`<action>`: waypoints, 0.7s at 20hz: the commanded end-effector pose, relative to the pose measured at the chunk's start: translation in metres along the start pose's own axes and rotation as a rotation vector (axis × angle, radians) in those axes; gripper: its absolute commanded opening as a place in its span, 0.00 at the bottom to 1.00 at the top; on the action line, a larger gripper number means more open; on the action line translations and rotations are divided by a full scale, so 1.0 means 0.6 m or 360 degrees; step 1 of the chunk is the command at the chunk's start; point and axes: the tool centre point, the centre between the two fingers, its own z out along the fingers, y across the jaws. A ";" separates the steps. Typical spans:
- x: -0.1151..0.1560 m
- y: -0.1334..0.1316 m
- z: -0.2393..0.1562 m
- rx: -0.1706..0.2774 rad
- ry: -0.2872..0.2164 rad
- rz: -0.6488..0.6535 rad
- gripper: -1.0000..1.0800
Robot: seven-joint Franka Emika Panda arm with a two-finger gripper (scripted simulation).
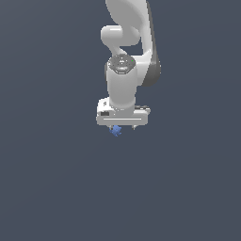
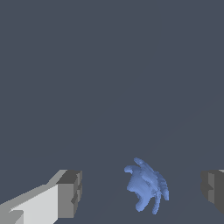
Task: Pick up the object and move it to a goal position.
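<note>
The gripper [image 2: 140, 192] is spread wide, its two grey fingertips [image 2: 70, 192] standing well apart with the blue object [image 2: 146, 188] in the gap between them. In the wrist view neither pad touches the object; it lies nearer the far-side fingertip than the white-backed one, with bare dark floor [image 2: 109, 87] showing on both sides of it. That view shows its shape plainly: a lumpy blob with ridged, finger-like lobes.

The exterior view shows little of this. There the object [image 1: 116, 131] is only a small blue speck peeping out just under the gripper [image 1: 123, 127], and the fingers are mostly hidden by the white hand body. What it adds is the arm [image 1: 123, 80] standing upright directly above the object, wrist pointing straight down at the floor [image 1: 56, 188]
</note>
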 end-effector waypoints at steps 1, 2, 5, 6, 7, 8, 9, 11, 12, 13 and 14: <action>0.000 0.000 0.000 0.0000 0.0000 0.0000 0.96; 0.000 0.000 0.000 0.0000 0.0000 0.0000 0.96; 0.002 0.001 -0.006 0.0008 0.0004 0.0001 0.96; 0.002 0.002 -0.010 0.0012 0.0006 0.0001 0.96; 0.003 0.002 -0.014 0.0016 0.0008 0.0000 0.96; 0.004 0.003 -0.017 0.0020 0.0010 -0.0001 0.96; 0.005 0.003 -0.019 0.0022 0.0012 -0.0003 0.96; 0.006 0.003 -0.022 0.0024 0.0013 -0.0007 0.96; 0.006 0.004 -0.022 0.0024 0.0013 -0.0007 0.96; 0.005 0.003 -0.021 0.0023 0.0012 -0.0006 0.96; 0.005 0.003 -0.020 0.0023 0.0012 -0.0002 0.96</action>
